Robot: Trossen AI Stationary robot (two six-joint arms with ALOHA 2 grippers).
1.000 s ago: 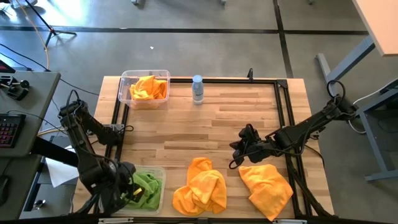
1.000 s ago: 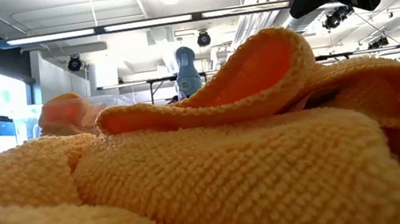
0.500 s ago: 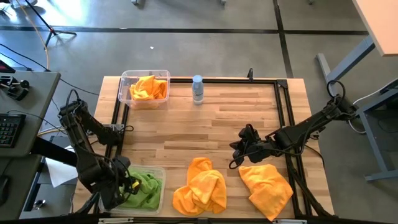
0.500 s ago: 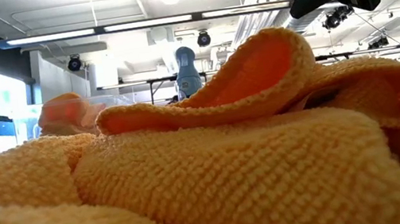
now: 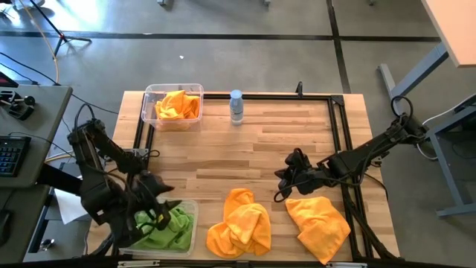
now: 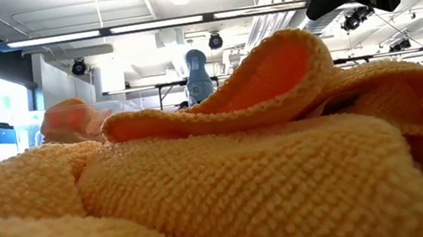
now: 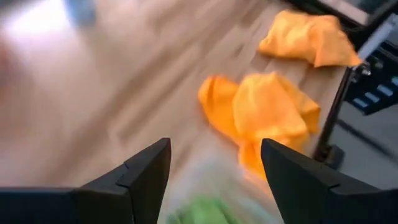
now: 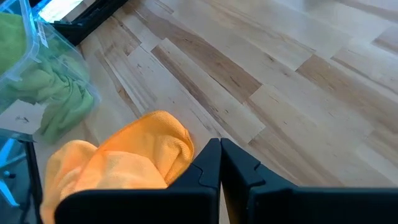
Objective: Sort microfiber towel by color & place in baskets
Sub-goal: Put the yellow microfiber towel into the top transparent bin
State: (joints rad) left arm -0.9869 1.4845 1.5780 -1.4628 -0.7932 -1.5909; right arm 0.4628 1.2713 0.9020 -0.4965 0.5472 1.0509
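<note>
Lime green towels (image 5: pixel 169 228) lie bunched in the clear basket (image 5: pixel 190 205) at the near left corner. My left gripper (image 5: pixel 158 199) hovers above that basket, open (image 7: pixel 214 149), with nothing between its fingers. An orange towel (image 5: pixel 178 104) fills the second basket (image 5: pixel 147 97) at the far left. Two more orange towels lie on the table near its front edge: a crumpled one (image 5: pixel 239 223) in the middle and a flatter one (image 5: pixel 318 222) to its right. My right gripper (image 5: pixel 281 182) hangs shut (image 8: pixel 220 146) just above and between them, holding nothing.
A small clear water bottle (image 5: pixel 236 106) stands at the far edge, right of the orange basket. A black frame rail (image 5: pixel 338 141) runs around the tabletop. Bare wood (image 5: pixel 238 152) lies across the table's middle. An orange towel (image 6: pixel 222 185) fills the low view.
My left gripper has risen out of the near-left basket, rolled about its own line and swung a little toward the table's middle, staying open. The green towels stay in the basket. My right arm has kept still.
</note>
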